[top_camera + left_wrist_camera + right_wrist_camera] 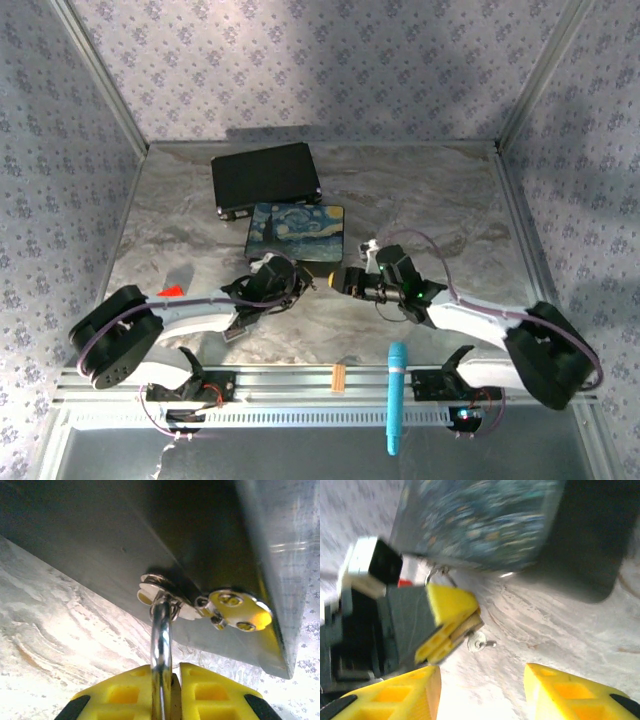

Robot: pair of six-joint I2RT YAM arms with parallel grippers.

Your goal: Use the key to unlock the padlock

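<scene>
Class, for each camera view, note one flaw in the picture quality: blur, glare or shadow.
Top external: soft shadow bands across the wallpaper. Left wrist: glare washes out the table and glints on the shackle. Right wrist: motion blur smears the painted box.

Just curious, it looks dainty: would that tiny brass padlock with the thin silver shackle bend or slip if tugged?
Likely stiff: the shackle of the padlock looks solid metal. Polished, so perhaps slippery. Looped through the silver clasp of the painted box, it would likely just pivot.
</scene>
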